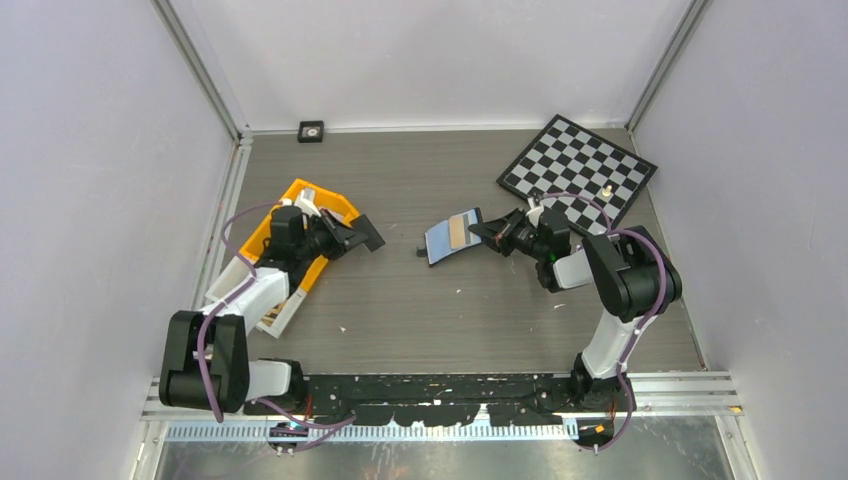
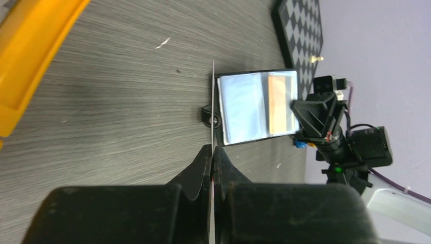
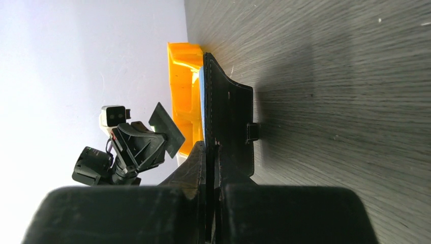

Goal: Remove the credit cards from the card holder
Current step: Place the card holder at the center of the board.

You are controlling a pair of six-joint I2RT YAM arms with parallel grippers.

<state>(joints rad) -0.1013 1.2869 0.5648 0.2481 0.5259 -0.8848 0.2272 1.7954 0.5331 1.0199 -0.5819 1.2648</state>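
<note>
The card holder (image 1: 452, 236) is open and upright above the table's middle, showing its grey-blue inside with an orange-tan credit card (image 1: 460, 230) in a pocket. My right gripper (image 1: 487, 233) is shut on its right edge. In the right wrist view the jaws (image 3: 212, 147) pinch the black holder (image 3: 228, 112). My left gripper (image 1: 345, 235) is shut on a thin dark card (image 1: 365, 232) beside the orange bin. In the left wrist view that card (image 2: 212, 101) is edge-on between the jaws (image 2: 212, 150), with the open holder (image 2: 256, 107) beyond it.
An orange plastic bin (image 1: 262, 228) with white items lies under the left arm; it also shows in the right wrist view (image 3: 183, 96). A checkerboard (image 1: 578, 170) lies at the back right. A small black square with a pale centre (image 1: 311, 131) sits at the back wall.
</note>
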